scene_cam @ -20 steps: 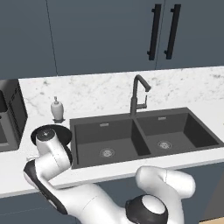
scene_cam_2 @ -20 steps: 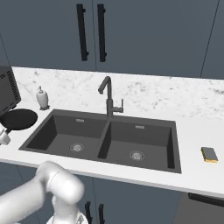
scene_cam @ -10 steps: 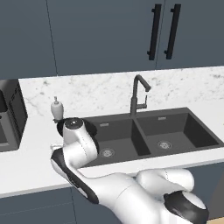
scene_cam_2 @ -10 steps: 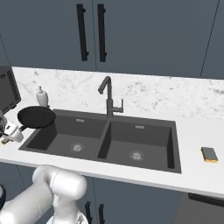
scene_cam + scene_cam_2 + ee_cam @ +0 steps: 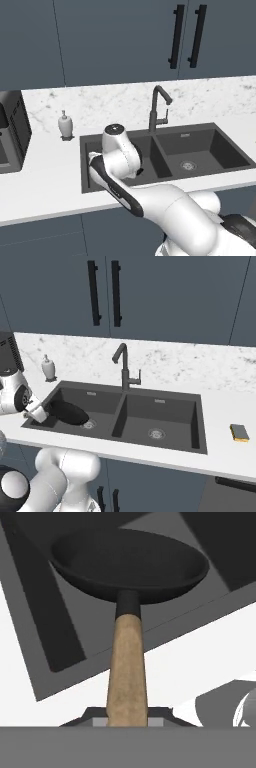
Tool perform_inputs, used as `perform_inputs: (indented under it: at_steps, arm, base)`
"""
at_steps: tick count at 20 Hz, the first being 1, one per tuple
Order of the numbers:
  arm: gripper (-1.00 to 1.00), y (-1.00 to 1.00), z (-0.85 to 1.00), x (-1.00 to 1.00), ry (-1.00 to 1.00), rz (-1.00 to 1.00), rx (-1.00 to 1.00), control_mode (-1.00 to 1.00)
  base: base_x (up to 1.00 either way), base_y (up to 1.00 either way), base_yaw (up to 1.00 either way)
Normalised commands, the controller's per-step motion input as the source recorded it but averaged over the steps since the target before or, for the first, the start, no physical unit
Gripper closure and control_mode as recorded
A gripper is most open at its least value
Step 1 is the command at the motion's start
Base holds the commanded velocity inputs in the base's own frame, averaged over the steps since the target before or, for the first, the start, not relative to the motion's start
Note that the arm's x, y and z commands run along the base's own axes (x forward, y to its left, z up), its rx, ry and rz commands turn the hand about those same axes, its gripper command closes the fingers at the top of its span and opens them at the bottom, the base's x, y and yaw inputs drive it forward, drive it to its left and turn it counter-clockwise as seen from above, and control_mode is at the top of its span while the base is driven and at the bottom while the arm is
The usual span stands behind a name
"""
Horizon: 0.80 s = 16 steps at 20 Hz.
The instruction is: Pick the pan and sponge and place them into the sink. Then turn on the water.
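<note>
black pan [image 5: 69, 412], which sat on the counter [image 5: 220, 453] a second ago, now hangs over the sink's [image 5: 165, 406] left basin; our tool [image 5: 37, 412] clamps its wooden handle. sponge [image 5: 239, 432] waits at right.

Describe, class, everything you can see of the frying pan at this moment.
The pan is round, shallow and matt black, with a short dark neck joining a straight light-brown wooden handle. The pincer is shut on the handle's end. The pan hangs tilted over the left basin of the dark grey sink, its handle reaching back over the front rim. Whether its underside touches the basin cannot be told.
</note>
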Motion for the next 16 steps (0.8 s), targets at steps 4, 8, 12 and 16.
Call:
perform_inputs:
  at_steps: [4, 8, 12, 16]
  arm:
    - [1.0, -0.59, 0.0, 0.17, 0.04, -0.35, 0.0, -1.0]
    - [1.0, -0.38, 0.0, 0.36, 0.0, -0.36, -0.02, -1.0]
    - [1.0, -0.02, 0.0, 0.66, 0.0, -0.31, -0.07, -1.0]
    - [1.0, 0.32, 0.0, 0.84, 0.0, -0.07, -0.03, -1.0]
  base:
    - [0.0, 0.0, 0.0]
    - [0.0, 0.0, 0.0]
    - [0.0, 0.0, 0.0]
    - [0.0, 0.0, 0.0]
